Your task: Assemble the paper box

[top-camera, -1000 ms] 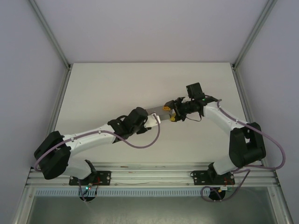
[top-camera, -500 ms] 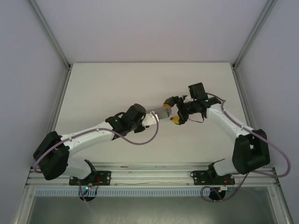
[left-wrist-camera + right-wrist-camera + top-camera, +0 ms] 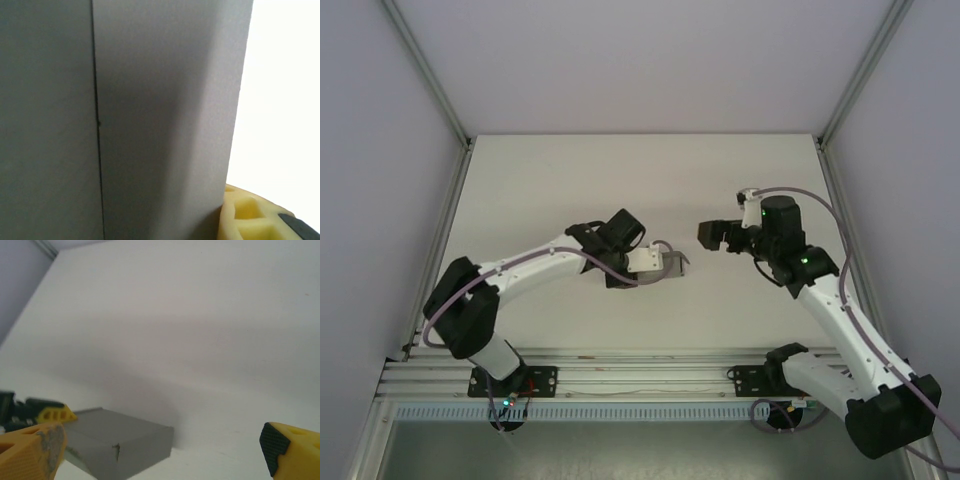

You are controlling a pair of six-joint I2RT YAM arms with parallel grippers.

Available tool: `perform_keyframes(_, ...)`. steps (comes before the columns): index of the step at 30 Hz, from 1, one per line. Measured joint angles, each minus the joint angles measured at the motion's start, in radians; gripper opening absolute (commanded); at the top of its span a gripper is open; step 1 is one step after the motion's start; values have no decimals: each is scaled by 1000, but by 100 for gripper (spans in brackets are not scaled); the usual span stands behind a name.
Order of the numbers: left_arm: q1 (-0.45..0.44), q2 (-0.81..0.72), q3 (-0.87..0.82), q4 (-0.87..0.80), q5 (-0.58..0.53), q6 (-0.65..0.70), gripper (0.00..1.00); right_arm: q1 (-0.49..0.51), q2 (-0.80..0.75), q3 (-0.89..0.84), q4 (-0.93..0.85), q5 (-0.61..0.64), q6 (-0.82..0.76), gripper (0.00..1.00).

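On walled white table [image 3: 570, 180]: paper box [image 3: 675, 265].

free: table [image 3: 620, 180] beyond and beside paper box [image 3: 673, 263] | blocked: box's left end, left claw [image 3: 658, 262] clamped there | right claw [image 3: 707, 236] apart

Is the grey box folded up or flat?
Folded up. The paper box shows a top face and side walls meeting at corners.

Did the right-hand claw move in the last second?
Yes. The right gripper has let go of the paper box and pulled back toward the table's right edge.
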Motion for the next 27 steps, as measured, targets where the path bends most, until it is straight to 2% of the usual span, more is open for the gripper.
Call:
perform_keyframes(7,26,143,183,-135,64,16,40,33,121,10,-64,-95,-167,67)
perform_keyframes(10,36,174,226,-174,86,18,40,66,181,19,-91,-96,-209,57)
perform_keyframes(16,40,178,231,-185,93,34,40,89,276,88,-101,-86,-251,45)
perform_keyframes(23,40,203,267,-215,94,33,41,122,299,108,-101,-86,-275,31)
perform_keyframes(24,40,209,274,-221,94,33,41,122,303,108,-101,-86,-280,25)
perform_keyframes(27,40,221,292,-236,93,31,41,123,310,108,-100,-81,-280,18)
